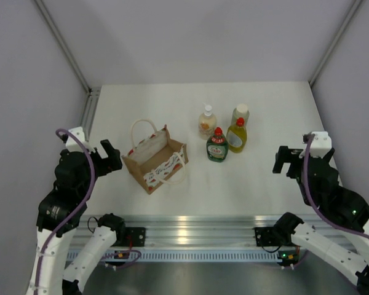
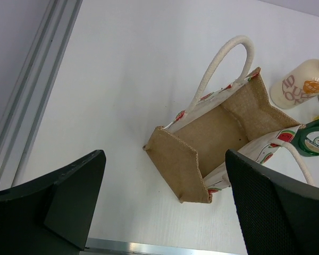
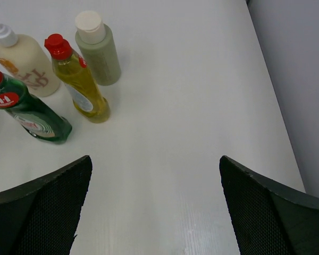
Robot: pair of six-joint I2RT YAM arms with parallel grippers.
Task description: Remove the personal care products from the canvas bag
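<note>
The canvas bag (image 1: pixel 137 168) stands upright on the table (image 1: pixel 264 184), a bit left of the middle. It is turned at a slant w/ its mouth up. The left wrist cam looks right down into the bag (image 2: pixel 175 164): its brown floor & sides show. One cream handle (image 1: pixel 144 126) stands up at the back; the other hangs over the near side.

All 4 bottles stand on the table, just R of the bag, in a tight bunch. The pump bottle (image 1: pixel 207 122) & white-cap bottle (image 1: pixel 240 114) are at the back. The green bottle (image 1: pixel 217 146) & yellow bottle (image 1: pixel 237 135), both w/ red caps, are in front. The green one is closest to the bag, w/ a small gap between.

The L gripper (image 1: pixel 107 153) hangs near the left edge, close to the bag, fingers spread wide, holding nothing. The R gripper (image 1: pixel 287 161) is at the right side, also spread & holding nothing, well apart from the bottles, w/ bare white table between.

A metal rail (image 1: pixel 89 110) runs along the left edge. Grey walls (image 1: pixel 190 37) close in the back & sides.
</note>
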